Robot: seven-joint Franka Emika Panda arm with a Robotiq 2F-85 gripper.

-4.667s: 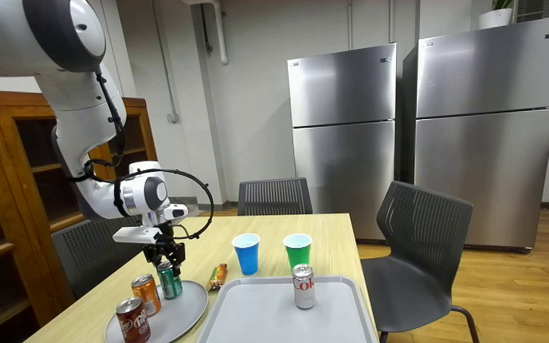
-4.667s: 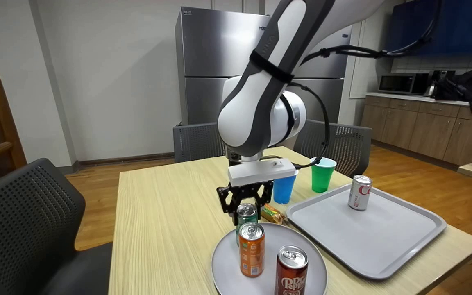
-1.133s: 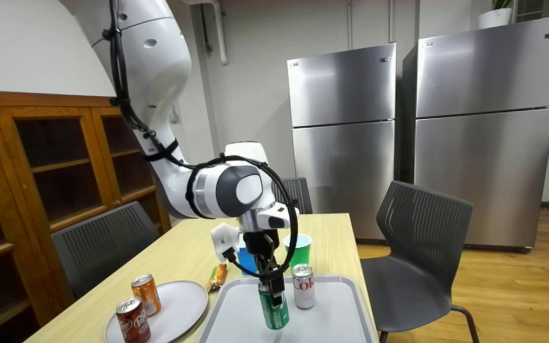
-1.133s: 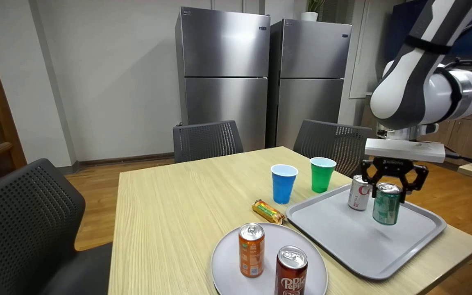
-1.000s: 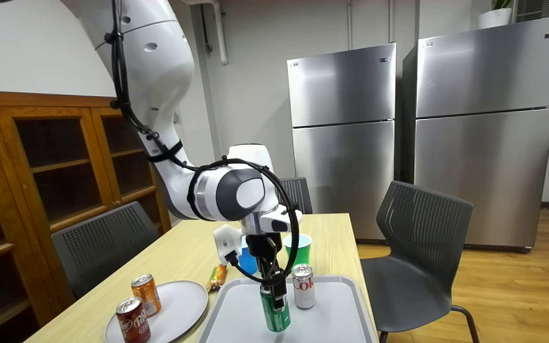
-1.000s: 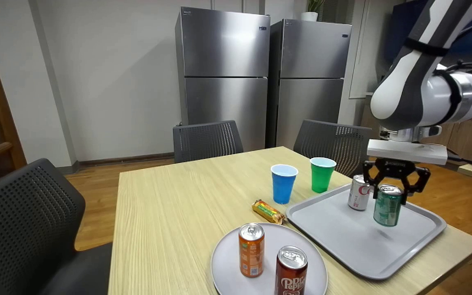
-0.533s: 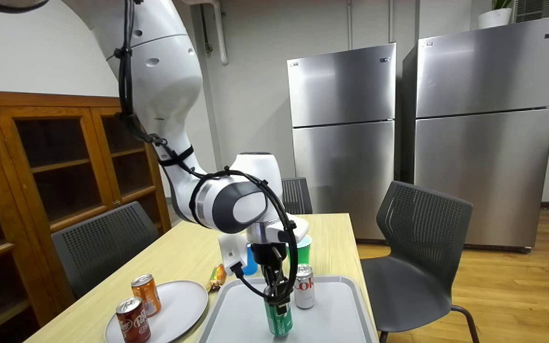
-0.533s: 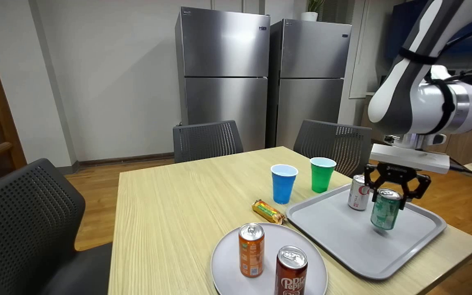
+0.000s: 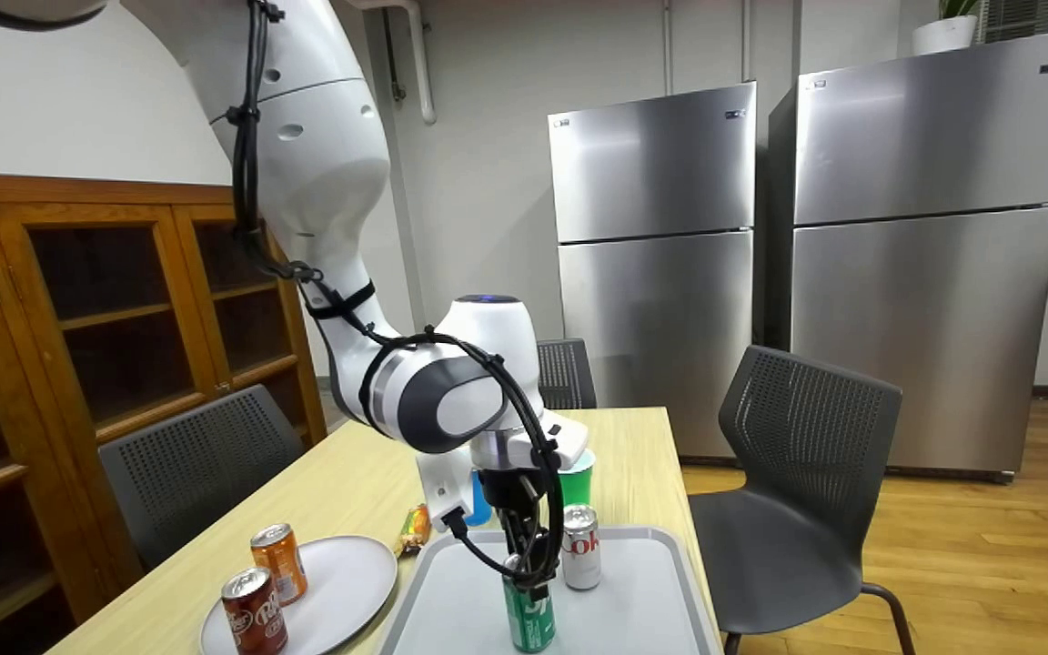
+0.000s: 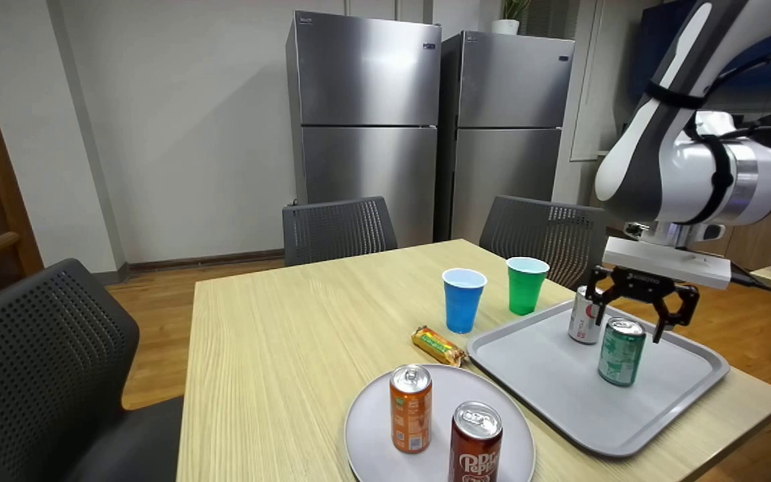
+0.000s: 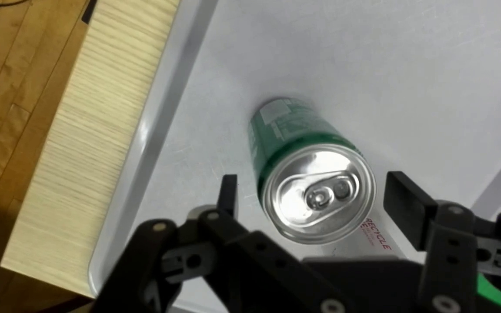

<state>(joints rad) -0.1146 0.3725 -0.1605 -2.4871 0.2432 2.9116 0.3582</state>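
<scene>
Parted and ungripping, the fingers [image 11: 410,211] of the gripper [image 10: 628,331], one on either side of a green can [image 11: 311,169], with a gap at each; can upright on a gray tray [image 10: 546,381], lid between the tips. Just beside one finger, partly hidden by it in an exterior view, a silver can [image 10: 581,324]; contact impossible to tell. Past the fingers, near the tray, a green cup [image 10: 527,288] and a blue cup [image 10: 463,301]. Farther from the fingers, a wrapped snack [image 10: 438,345], then a round plate [image 9: 347,573] bearing an orange can [image 10: 411,410] and a dark red can [image 10: 476,445]. Outward from the finger at the wrist view's left: the tray's raised rim, a strip of pale wood table [image 11: 94,113], then wooden floor [image 11: 11,100]. Ahead of the fingertips, beyond the green can, a broad flat stretch of tray, faintly scratched. Well away from the fingers, dark chairs [image 10: 539,231], two steel fridges [image 10: 365,127] and a wooden cabinet [image 9: 115,364].
</scene>
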